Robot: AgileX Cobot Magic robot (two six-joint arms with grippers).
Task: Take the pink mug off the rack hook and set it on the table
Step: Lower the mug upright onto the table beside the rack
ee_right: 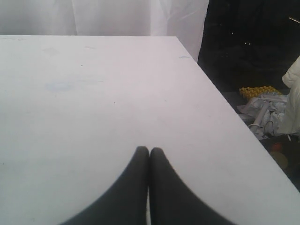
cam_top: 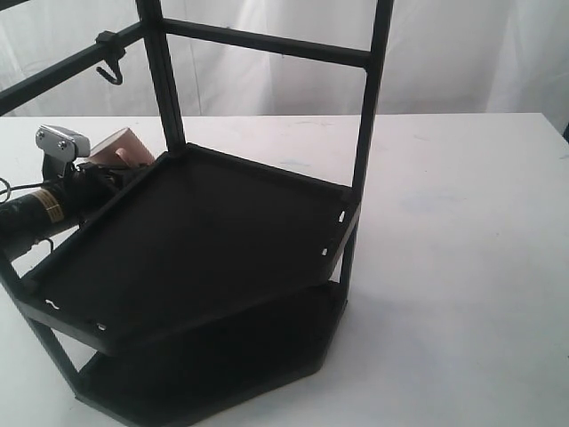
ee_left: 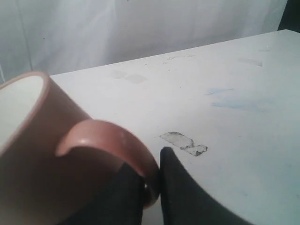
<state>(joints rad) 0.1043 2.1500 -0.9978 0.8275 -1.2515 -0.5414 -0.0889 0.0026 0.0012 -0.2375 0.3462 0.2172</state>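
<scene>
The pink mug (cam_top: pixel 123 145) is held behind the black rack's left side, well below the empty rack hook (cam_top: pixel 110 70). It tilts, its white inside showing. In the left wrist view the mug (ee_left: pixel 33 164) fills the near corner, and my left gripper (ee_left: pixel 154 180) is shut on its loop handle (ee_left: pixel 112 140), one black finger on each side. The white table (ee_left: pixel 225 93) lies just beyond. Whether the mug touches the table I cannot tell. My right gripper (ee_right: pixel 149 152) is shut on nothing above bare tabletop (ee_right: pixel 93 93); it is out of the exterior view.
The black rack (cam_top: pixel 204 231) with two dark trays stands at the table's front left, its posts and crossbar rising behind. A scrap of tape (ee_left: pixel 183 143) lies on the table near the mug. The table's edge (ee_right: pixel 220 98) drops off to clutter on the floor.
</scene>
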